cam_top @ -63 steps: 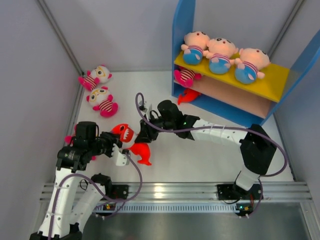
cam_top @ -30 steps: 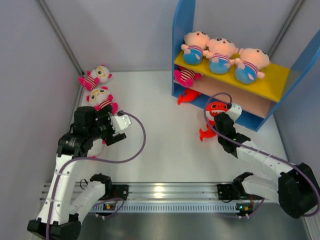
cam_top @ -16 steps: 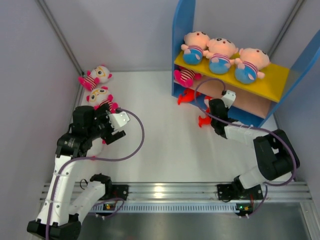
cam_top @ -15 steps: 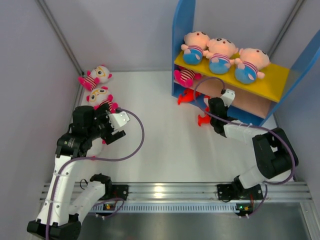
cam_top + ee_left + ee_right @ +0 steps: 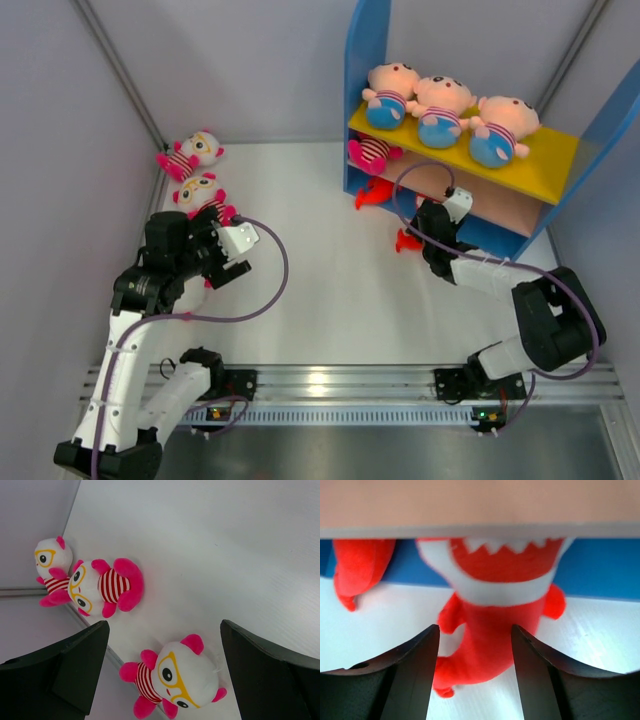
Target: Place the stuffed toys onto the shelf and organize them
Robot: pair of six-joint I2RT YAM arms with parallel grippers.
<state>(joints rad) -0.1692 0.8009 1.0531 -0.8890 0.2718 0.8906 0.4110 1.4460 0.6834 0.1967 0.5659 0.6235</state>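
Red fish (image 5: 495, 615), moved off the open bench (image 5: 330, 300), is lying at the shelf (image 5: 365, 60) base.
Right pincer (image 5: 475, 630) is parting around it, fish lengthwise ahead; left pincer (image 5: 164, 625) is gaping empty.

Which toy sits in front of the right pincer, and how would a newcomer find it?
Find the tall blue-sided shelf and look at its lowest level. The toothy red fish lies with its head under the tan board and its tail on the white table, between the open fingers of the right pincer. The other red fish lies further left, outside them.
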